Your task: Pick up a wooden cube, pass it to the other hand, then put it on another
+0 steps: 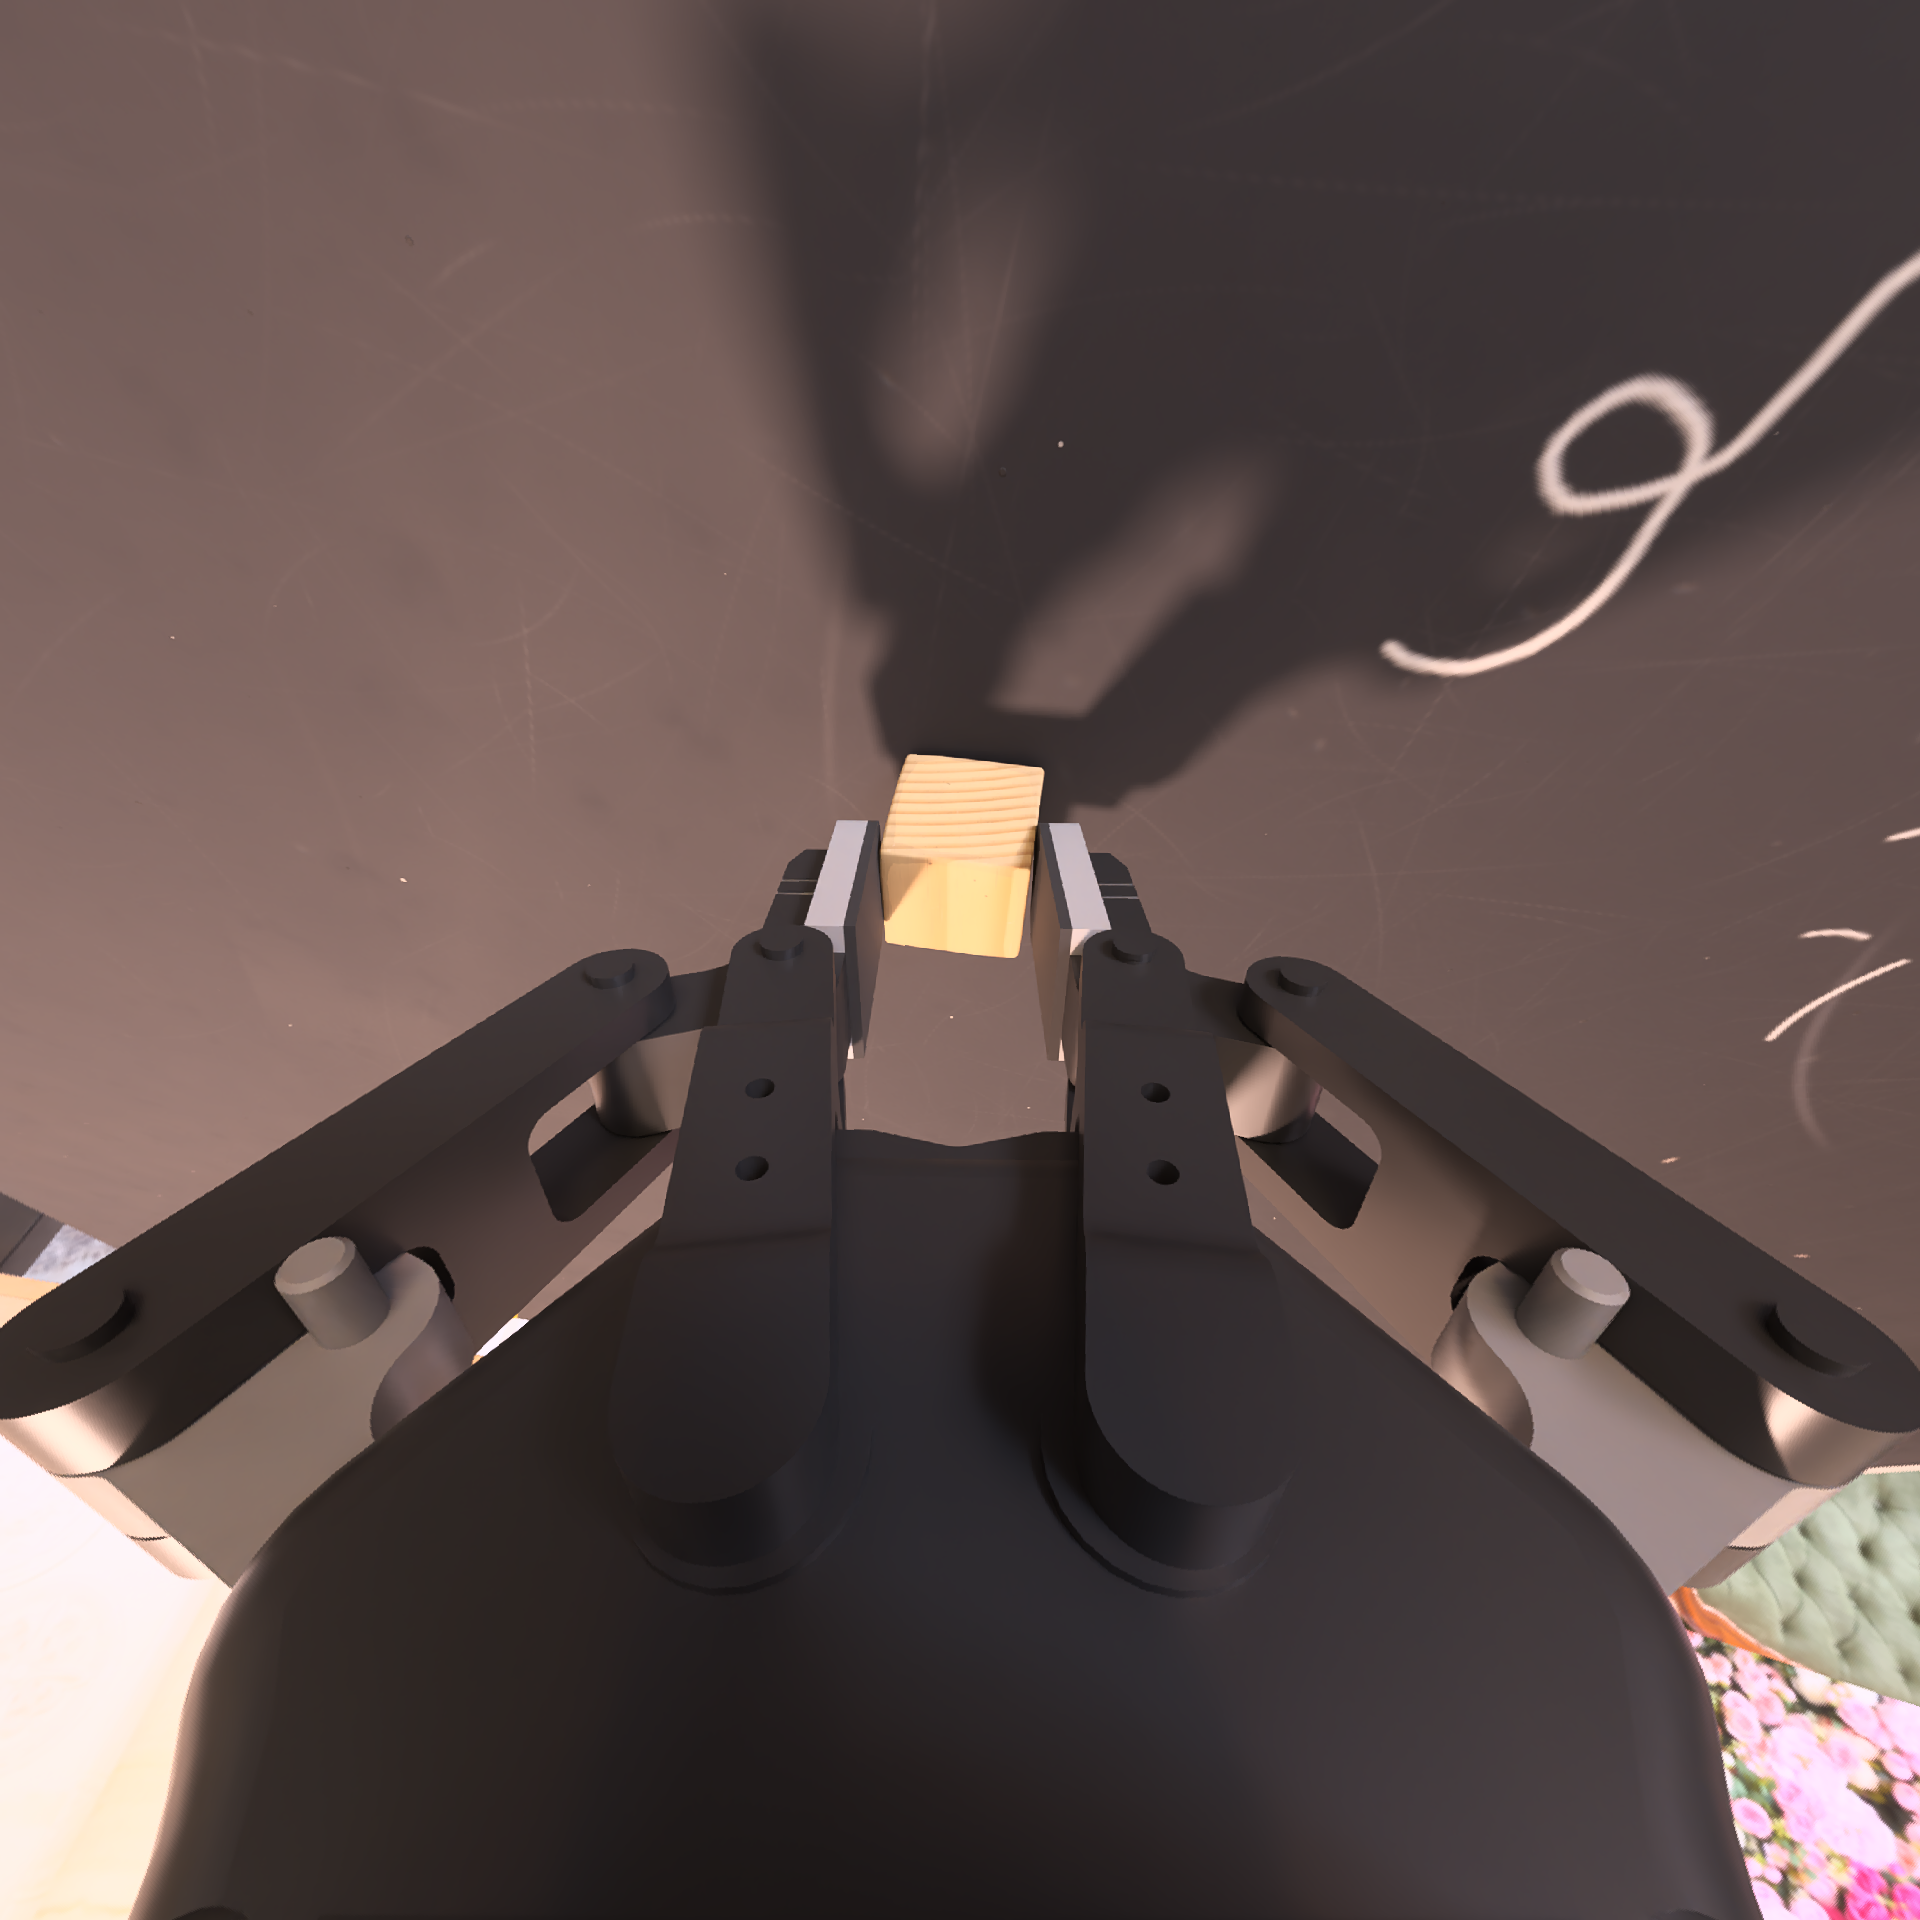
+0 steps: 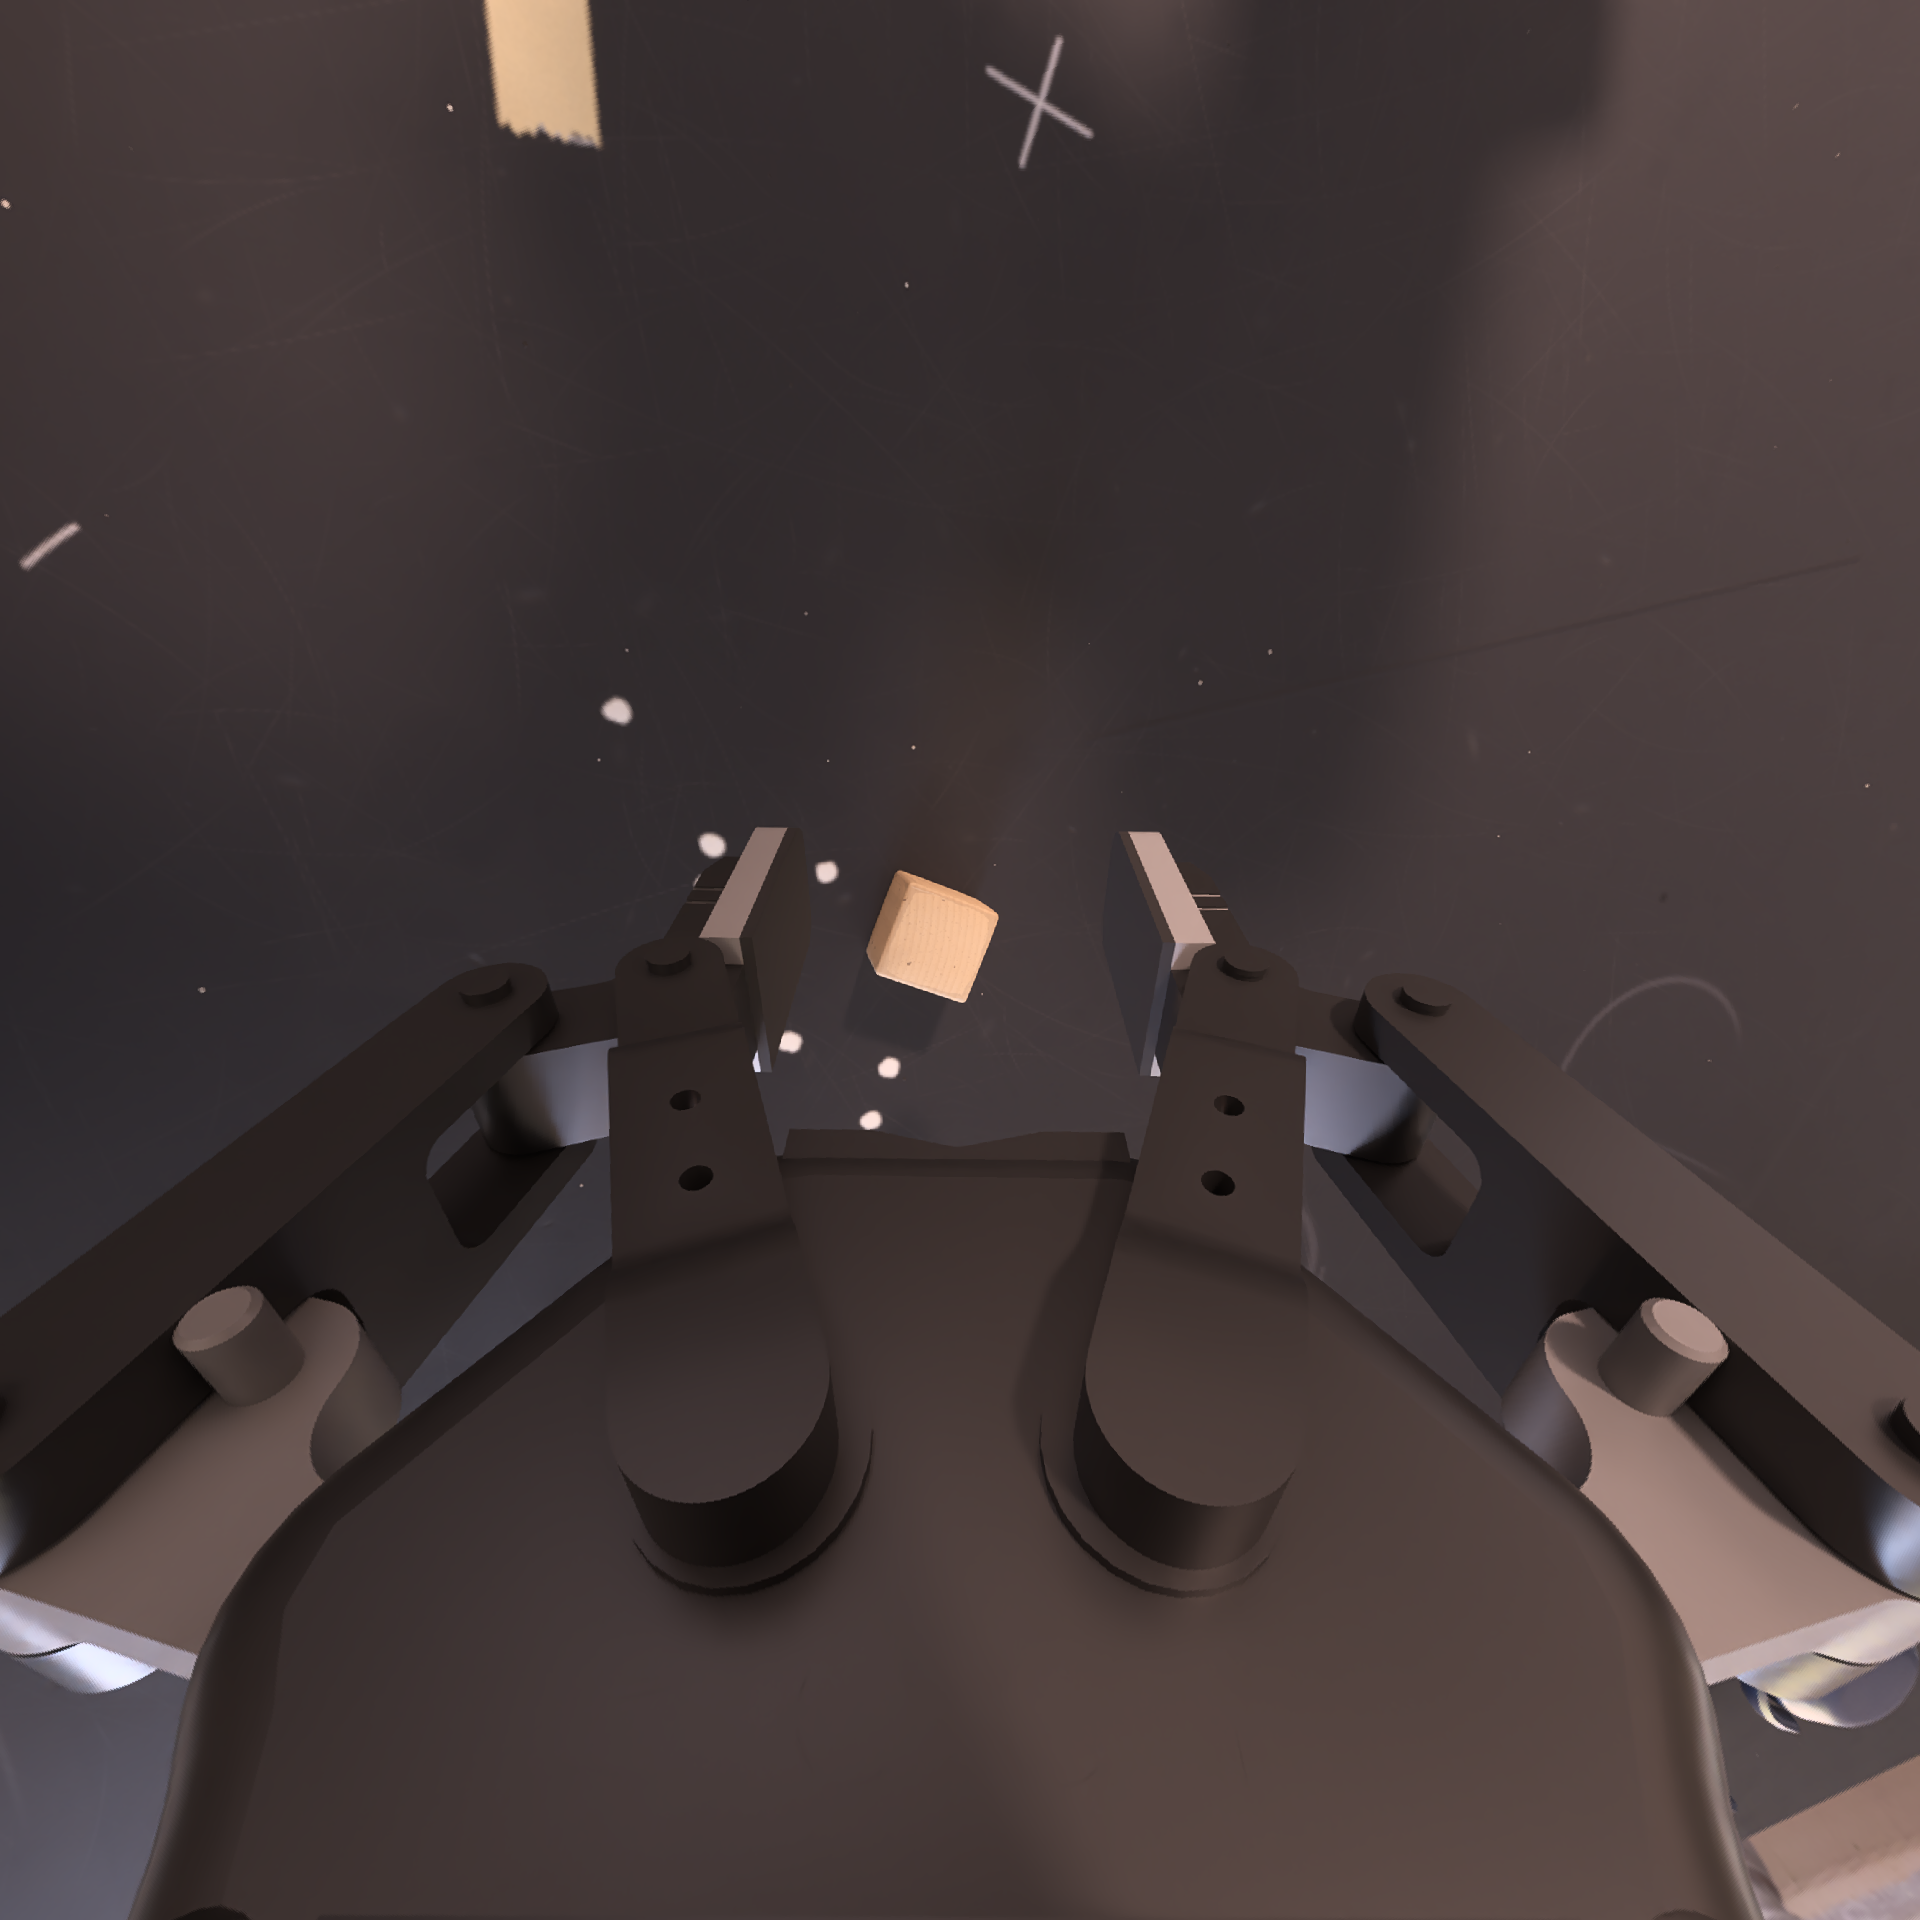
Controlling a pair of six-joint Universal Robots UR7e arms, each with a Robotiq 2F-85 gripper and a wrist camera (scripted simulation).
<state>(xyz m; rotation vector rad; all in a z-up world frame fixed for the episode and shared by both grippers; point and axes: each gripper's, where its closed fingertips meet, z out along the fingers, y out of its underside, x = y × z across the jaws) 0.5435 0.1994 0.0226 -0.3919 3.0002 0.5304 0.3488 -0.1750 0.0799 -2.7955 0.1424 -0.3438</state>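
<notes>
In the left wrist view my left gripper (image 1: 958, 883) is shut on a light wooden cube (image 1: 961, 857), held between the two grey fingertip pads (image 1: 840, 878). The cube sits at or just above the dark table, with the gripper's shadow meeting it. In the right wrist view my right gripper (image 2: 951, 904) is open and empty. A second wooden cube (image 2: 932, 935) lies on the dark table below it. It shows between the spread fingers, farther off and turned at an angle.
The dark table top (image 1: 416, 520) carries chalk curls (image 1: 1662, 468), a chalk cross (image 2: 1039, 99) and white dots (image 2: 616, 711). A strip of tan tape (image 2: 542, 73) lies at the far side. The table edge, green upholstery (image 1: 1829, 1600) and a pink flowered floor (image 1: 1818, 1797) show past it.
</notes>
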